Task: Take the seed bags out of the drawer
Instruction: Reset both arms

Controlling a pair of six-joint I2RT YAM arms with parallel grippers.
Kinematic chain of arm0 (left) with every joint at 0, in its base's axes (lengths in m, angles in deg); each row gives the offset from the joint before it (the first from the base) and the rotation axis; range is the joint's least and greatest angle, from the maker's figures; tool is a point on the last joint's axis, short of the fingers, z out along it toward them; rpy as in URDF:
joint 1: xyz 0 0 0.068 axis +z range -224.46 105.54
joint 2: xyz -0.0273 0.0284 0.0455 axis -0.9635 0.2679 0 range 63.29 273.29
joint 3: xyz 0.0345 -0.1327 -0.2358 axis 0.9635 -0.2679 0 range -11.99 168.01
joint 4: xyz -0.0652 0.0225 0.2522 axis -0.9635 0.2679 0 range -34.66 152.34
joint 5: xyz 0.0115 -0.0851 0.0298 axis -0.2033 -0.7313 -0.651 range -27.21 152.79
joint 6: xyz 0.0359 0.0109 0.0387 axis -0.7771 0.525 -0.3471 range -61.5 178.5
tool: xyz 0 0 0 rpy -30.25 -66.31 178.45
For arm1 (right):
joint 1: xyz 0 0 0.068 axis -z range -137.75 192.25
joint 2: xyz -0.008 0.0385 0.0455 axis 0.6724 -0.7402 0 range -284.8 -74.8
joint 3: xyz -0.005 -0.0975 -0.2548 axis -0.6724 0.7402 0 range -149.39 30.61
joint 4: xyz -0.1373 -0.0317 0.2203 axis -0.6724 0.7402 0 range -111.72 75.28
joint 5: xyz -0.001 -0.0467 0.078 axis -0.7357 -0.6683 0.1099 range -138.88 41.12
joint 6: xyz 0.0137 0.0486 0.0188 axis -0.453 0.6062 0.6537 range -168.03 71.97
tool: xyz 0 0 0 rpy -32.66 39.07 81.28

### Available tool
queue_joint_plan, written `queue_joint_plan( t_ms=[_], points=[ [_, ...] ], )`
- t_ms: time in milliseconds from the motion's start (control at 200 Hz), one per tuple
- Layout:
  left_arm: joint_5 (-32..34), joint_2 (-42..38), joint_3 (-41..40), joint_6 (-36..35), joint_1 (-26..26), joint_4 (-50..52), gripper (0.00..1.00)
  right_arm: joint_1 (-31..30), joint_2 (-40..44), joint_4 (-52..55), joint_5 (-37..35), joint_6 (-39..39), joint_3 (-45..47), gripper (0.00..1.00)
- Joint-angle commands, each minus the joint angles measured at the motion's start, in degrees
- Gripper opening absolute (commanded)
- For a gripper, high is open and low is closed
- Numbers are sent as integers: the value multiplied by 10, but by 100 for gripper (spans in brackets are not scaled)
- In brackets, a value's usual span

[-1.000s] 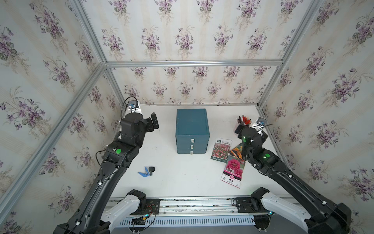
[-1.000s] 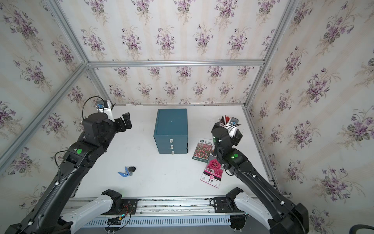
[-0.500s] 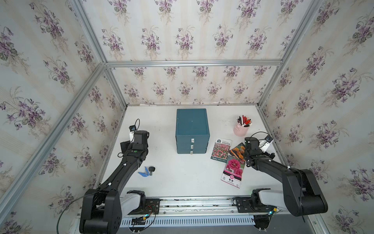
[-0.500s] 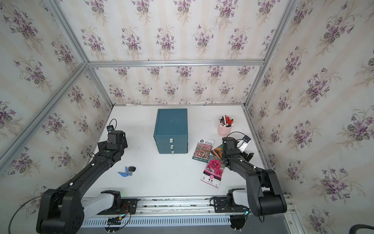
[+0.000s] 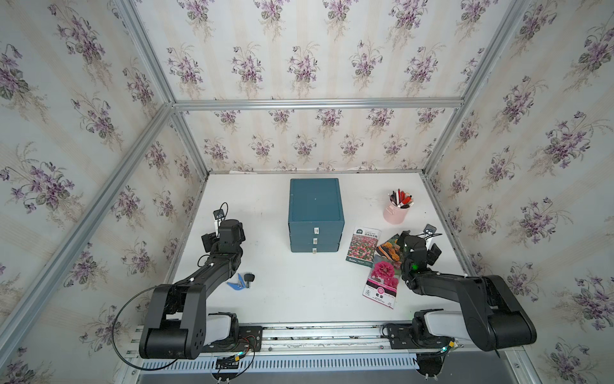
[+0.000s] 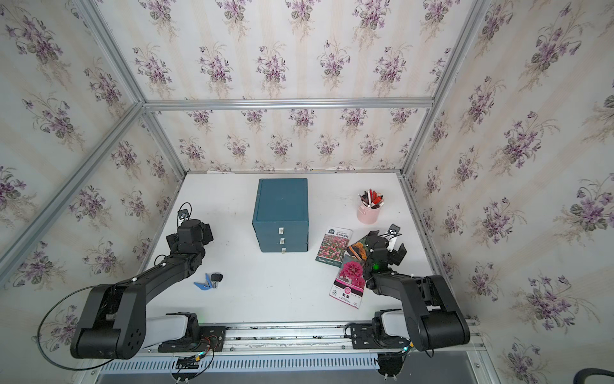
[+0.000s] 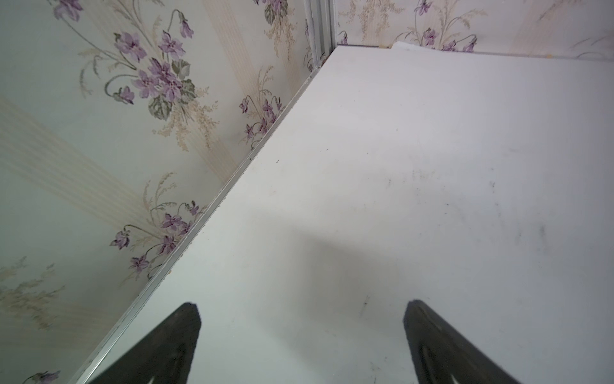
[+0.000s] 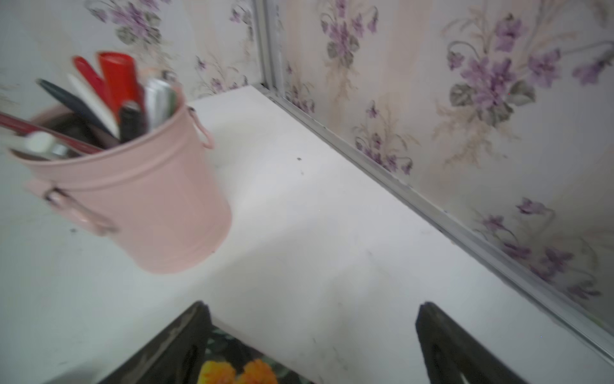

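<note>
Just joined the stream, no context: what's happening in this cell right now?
Nothing is held. Three seed bags lie on the table beside the blue drawer unit, whose drawers look shut: the flower-field bag, the marigold bag and the pink-bloom bag. The right hand is open and empty by the marigold bag, near the pink pen cup. The left hand is open over the table near the side wall. The removal looks done.
</note>
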Motion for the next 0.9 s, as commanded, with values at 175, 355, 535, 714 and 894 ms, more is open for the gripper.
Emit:
queue_joint_plan(
  t_ms=[175,355,535,714,894],
  points=[
    [-93,38,-4,-42,-1,-119,100,50,-85,-205,230,-79,-8,100],
    [-195,108,-16,-116,-13,-214,100,46,-78,-205,218,-80,-9,100],
    [-182,100,-10,-105,-16,-185,100,37,-94,-239,210,-96,-7,100],
    [-177,101,-13,-109,-19,-193,100,37,-84,-201,210,-91,-14,100],
    [-175,102,-12,-110,-21,-193,100,37,-90,-216,210,-93,-11,100]
  ],
)
